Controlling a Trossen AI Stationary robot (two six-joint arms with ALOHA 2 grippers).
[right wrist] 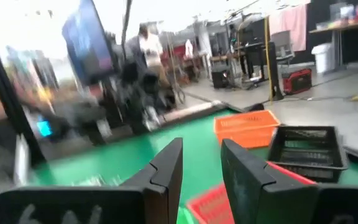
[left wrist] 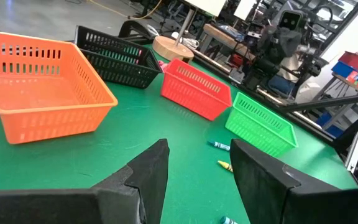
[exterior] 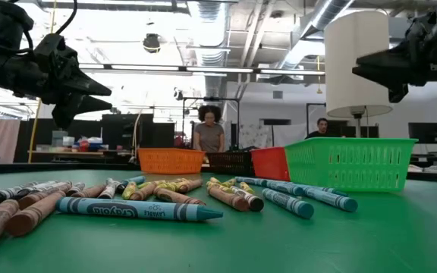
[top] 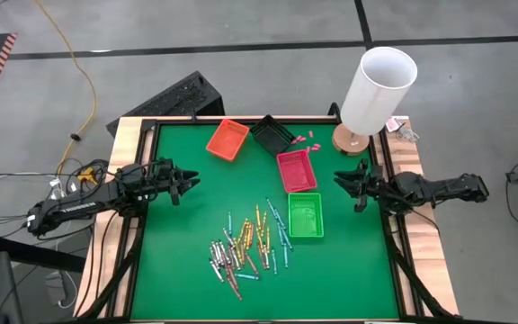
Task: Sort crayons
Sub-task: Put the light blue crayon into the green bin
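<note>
Crayons (exterior: 139, 210) lie jumbled on the green table (top: 178, 261), beside the green tray (top: 305, 215). Left gripper (top: 185, 183) and right gripper (top: 344, 181) hover open, empty. Crowded sticks risk double pickups.

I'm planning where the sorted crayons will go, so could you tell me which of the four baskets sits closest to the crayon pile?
The green basket: it lies right beside the crayons, while the red, black and orange ones sit farther back.

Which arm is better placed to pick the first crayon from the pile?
Probably left: the crayons lie left of centre, nearer the open left hand. The green tray lies between them and the open right hand.
</note>
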